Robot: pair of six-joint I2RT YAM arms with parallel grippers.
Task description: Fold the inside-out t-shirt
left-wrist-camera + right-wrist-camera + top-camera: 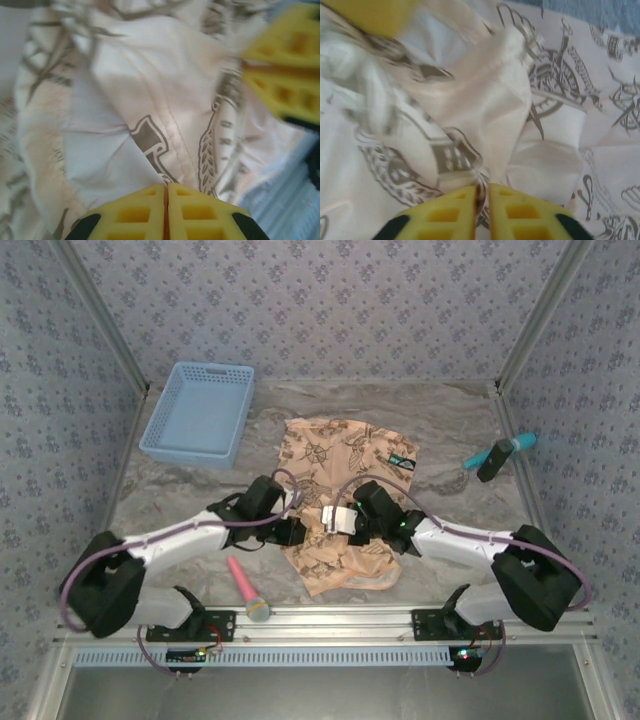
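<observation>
The inside-out t-shirt (345, 465) lies bunched in the middle of the table, peach-tan with dark brown emblems. Its paler side is up near the front edge. Both grippers meet over its middle, the left gripper (297, 531) coming in from the left and the right gripper (336, 520) from the right. In the left wrist view the yellow fingers of the left gripper (166, 186) are pressed together just above the t-shirt (150, 90). The right gripper (482, 188) is slightly open over a ridge of the t-shirt (485, 100), and cloth shows between its pads.
A blue plastic basket (200, 412) stands at the back left. A pink-handled tool (246, 590) lies by the front rail, left of the shirt. A teal and black tool (499, 454) lies at the right. Patterned walls close in on three sides.
</observation>
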